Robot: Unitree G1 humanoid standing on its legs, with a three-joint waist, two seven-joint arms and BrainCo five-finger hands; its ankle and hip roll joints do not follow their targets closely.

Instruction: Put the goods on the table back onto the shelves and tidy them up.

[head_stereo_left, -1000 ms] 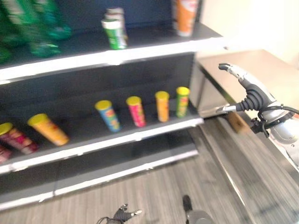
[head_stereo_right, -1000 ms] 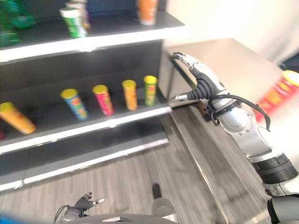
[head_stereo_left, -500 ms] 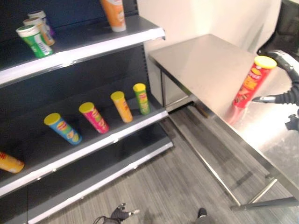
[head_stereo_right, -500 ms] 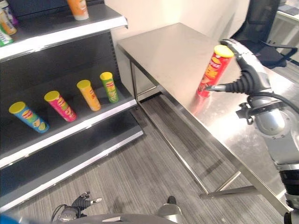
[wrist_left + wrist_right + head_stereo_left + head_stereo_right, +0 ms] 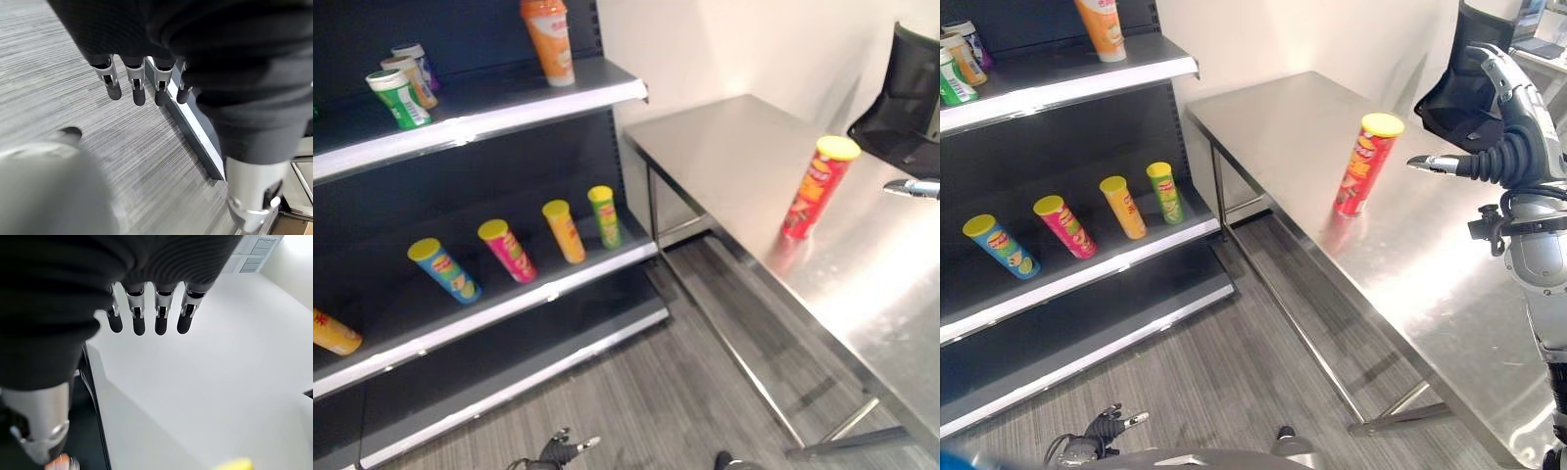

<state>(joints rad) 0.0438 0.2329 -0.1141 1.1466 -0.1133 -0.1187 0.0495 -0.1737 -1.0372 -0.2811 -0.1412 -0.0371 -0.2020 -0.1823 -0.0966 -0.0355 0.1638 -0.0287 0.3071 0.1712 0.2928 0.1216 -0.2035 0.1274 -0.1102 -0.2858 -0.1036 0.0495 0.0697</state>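
Note:
A red crisp can (image 5: 1363, 166) with a yellow lid stands upright on the steel table (image 5: 1273, 117), near its middle. My right hand (image 5: 1511, 137) hovers open to the right of the can, at its height and a short gap away; its straight fingers (image 5: 146, 318) show in the right wrist view. My left hand (image 5: 1102, 429) hangs low over the floor, its fingers (image 5: 137, 90) straight and holding nothing. On the middle shelf (image 5: 1087, 272) stand a blue can (image 5: 1001, 245), a pink can (image 5: 1062, 225), an orange can (image 5: 1123, 206) and a green can (image 5: 1165, 191).
The upper shelf (image 5: 509, 110) carries an orange bottle (image 5: 548, 39) and a few small cans (image 5: 399, 93). A yellow can (image 5: 333, 333) stands farther left on the middle shelf. A black chair (image 5: 1454, 88) stands behind the table. Grey plank floor lies between shelves and table.
The camera has swung right from the shelves to the table. The right hand, close beside the red can half a second ago, now stands farther to its right.

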